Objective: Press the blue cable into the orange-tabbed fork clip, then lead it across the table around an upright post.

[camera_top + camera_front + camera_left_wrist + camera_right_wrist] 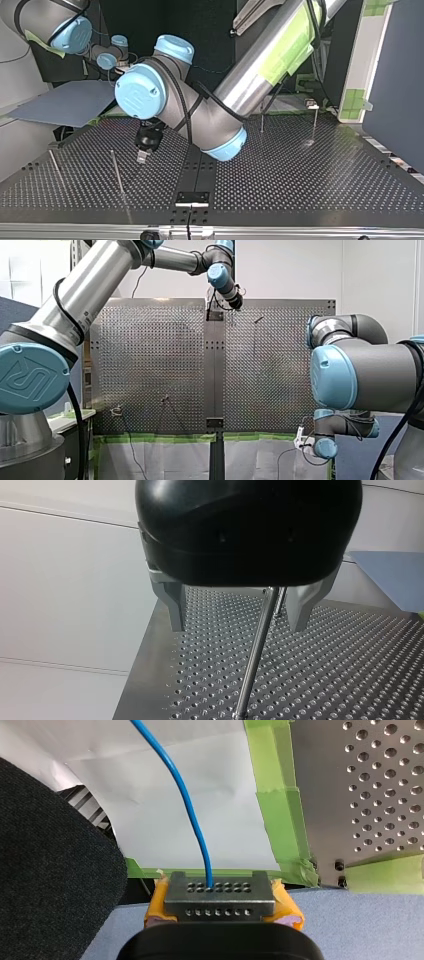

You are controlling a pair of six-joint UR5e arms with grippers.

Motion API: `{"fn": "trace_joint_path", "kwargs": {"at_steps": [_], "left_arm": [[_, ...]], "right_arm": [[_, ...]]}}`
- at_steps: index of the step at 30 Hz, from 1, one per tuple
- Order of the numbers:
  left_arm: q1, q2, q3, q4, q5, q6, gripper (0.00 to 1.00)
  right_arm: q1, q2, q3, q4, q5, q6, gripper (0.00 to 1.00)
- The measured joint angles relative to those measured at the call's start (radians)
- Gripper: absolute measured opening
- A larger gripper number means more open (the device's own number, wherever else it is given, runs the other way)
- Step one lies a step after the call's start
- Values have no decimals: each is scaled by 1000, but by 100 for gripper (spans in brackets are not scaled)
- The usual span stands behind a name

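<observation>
Basically nothing looks routed yet: right pincer (212, 887) clamped on the blue cable (186, 805), off the taped edge of the counter (375, 795); left pincer (239, 620) apart, clear to one side of an upright post (252, 660). Both clip press and post lead outstanding.
</observation>
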Motion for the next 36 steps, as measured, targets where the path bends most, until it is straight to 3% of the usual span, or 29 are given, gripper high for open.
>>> {"fn": "trace_joint_path", "kwargs": {"at_steps": [6,12,17,23,31,36], "left_arm": [[-5,0,-11,-3,0,0,98],[-16,19,-66,18,0,18,98],[-18,47,-117,64,2,23,98],[-19,57,-180,124,1,21,98],[-14,57,-269,142,0,18,98],[-12,58,-289,144,0,13,98]], "right_arm": [[7,-6,0,5,-6,-1,0],[20,-46,1,32,-18,2,0],[43,-90,2,62,-12,16,0],[67,-155,2,90,11,42,0],[87,-232,2,156,63,44,0],[98,-283,2,207,84,40,0]]}}
